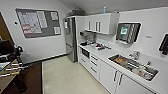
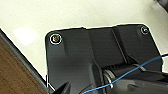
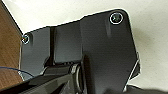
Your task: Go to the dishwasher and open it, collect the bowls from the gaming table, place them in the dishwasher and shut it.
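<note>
I face a small kitchen from its doorway side. A white counter point(image 1: 107, 53) with drawers and cupboard doors runs along the right wall. The dishwasher and the bowls are out of view. Both wrist views look down past my own dark plate: pale floor point(image 2: 75, 12) beside brown carpet point(image 2: 15, 72) in the left one, pale floor point(image 3: 62, 10) and a brown strip point(image 3: 8, 50) in the right one.
A steel fridge point(image 1: 70, 38) stands at the far end and a small dark built-in unit point(image 1: 85, 53) sits under the counter. A sink point(image 1: 132, 66) holds dishes. A table-football table with rods point(image 1: 11, 68) stands at the left. The pale floor point(image 1: 65, 77) runs ahead.
</note>
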